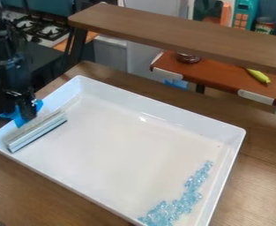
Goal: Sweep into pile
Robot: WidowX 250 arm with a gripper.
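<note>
In the camera view, the black arm came in from the upper left, and its gripper [27,108] hung over the left side of a big white tray [163,108]. The gripper was closed around the blue upper part [15,116] of a sweeping tool. The tool's long pale bar [37,130] lay low inside the tray, just beside the left wall and running roughly along it, one end toward the near left and the other toward the far side. Whether its lower edge touched the tray floor could not be told.

The clear, light-blue beads [174,209] were well apart from the bar, at the near right of the tray. They made an uneven band: thick and heaped close to the near edge, then thinning into a narrow tail that ran toward the far side, near the right wall.

The tray sat at a slant on a brown wooden worktop [255,176]. Beyond it a wooden shelf board [175,28] crossed the scene from the upper left to the right. Behind were a stove top [41,30] at the far left and, at the far right, a reddish-brown counter [222,80] bearing a dark round thing [188,58] and a yellow-green one [258,76].
</note>
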